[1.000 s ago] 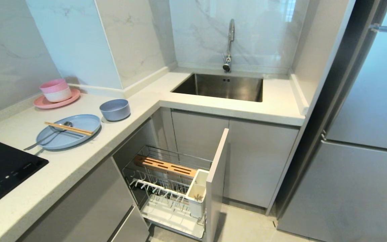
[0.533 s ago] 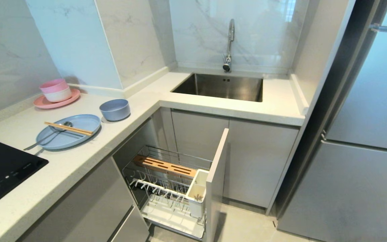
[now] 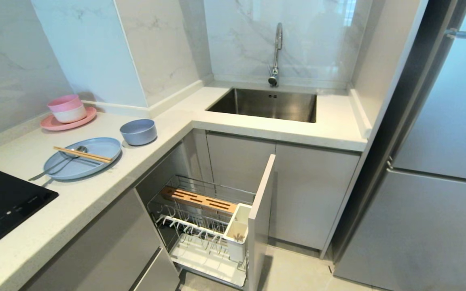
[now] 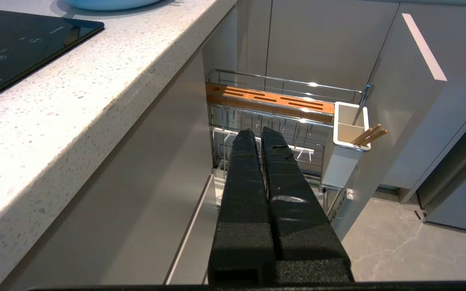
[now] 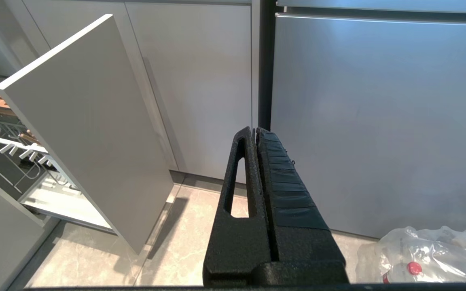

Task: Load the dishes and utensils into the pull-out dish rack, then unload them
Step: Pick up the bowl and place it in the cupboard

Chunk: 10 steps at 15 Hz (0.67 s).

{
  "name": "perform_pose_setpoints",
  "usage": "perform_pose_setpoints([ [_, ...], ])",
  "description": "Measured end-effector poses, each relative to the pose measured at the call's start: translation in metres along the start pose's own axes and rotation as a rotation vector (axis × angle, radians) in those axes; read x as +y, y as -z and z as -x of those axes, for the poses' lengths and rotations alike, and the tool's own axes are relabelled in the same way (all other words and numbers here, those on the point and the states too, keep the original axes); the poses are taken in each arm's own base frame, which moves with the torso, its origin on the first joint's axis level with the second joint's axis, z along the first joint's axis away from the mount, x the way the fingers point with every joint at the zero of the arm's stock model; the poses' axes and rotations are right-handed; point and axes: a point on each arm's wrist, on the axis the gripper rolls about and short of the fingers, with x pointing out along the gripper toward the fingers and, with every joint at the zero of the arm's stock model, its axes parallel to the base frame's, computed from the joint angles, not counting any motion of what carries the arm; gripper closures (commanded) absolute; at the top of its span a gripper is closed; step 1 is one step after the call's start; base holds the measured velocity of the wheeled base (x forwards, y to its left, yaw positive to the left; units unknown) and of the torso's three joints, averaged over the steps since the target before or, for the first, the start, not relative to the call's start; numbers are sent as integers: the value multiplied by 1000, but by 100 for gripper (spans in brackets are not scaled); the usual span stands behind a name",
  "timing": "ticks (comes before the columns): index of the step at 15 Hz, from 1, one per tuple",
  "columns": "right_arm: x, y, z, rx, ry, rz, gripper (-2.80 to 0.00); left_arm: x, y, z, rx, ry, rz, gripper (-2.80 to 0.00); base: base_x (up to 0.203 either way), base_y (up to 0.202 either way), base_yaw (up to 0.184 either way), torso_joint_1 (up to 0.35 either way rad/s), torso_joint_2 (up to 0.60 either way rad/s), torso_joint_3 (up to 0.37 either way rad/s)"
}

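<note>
On the worktop (image 3: 95, 194) at the left, one blue plate (image 3: 82, 157) carries two chopsticks (image 3: 82, 154) and one spoon (image 3: 59, 163), one grey-blue bowl (image 3: 138, 131) just beyond. The dish rack (image 3: 206, 226) stands pulled out below. Both the left gripper (image 4: 257, 135) and right gripper (image 5: 254, 133) are closed and empty.

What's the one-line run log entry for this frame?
rack: pulled out | plate: counter, chopsticks and spoon on it | bowl: counter | left end effector: shut, empty | right end effector: shut, empty
</note>
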Motion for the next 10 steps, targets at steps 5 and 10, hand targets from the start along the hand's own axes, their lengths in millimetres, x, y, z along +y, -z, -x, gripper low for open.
perform_pose_setpoints([
  [5,0,0,0,0,0,0,0,0,0,0,0,0,1,0,0,0,0,0,0,0],
  [10,0,0,0,0,0,0,0,0,0,0,-1,-1,3,0,0,0,0,0,0,0],
])
